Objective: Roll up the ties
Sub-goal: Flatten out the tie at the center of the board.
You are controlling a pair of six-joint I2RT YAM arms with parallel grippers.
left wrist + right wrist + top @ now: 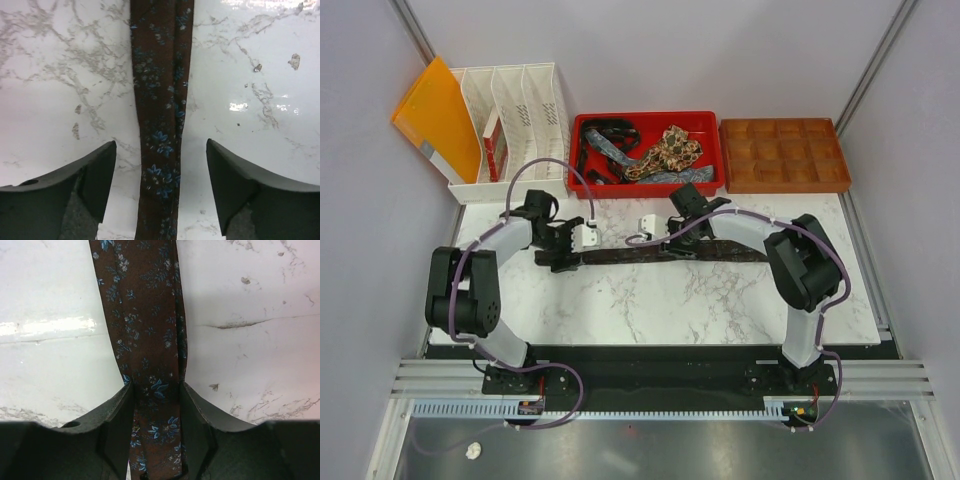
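A dark brown tie with small blue flowers (620,257) lies stretched left to right on the marble table. My left gripper (563,258) is at its left part. In the left wrist view the gripper (160,142) is open wide, with the tie (160,90) flat between the fingers (97,170) and touching neither. My right gripper (672,248) is near the tie's middle. In the right wrist view it (155,385) is partly open, with the tie (145,315) between the fingers (117,415).
A red bin (645,117) at the back holds more ties: a tan-and-brown speckled one (675,150), a blue patterned one (610,150) and a dark one (610,128). A brown compartment tray (783,155) stands at its right. A white file rack (515,120) and an orange folder (435,115) stand at the left.
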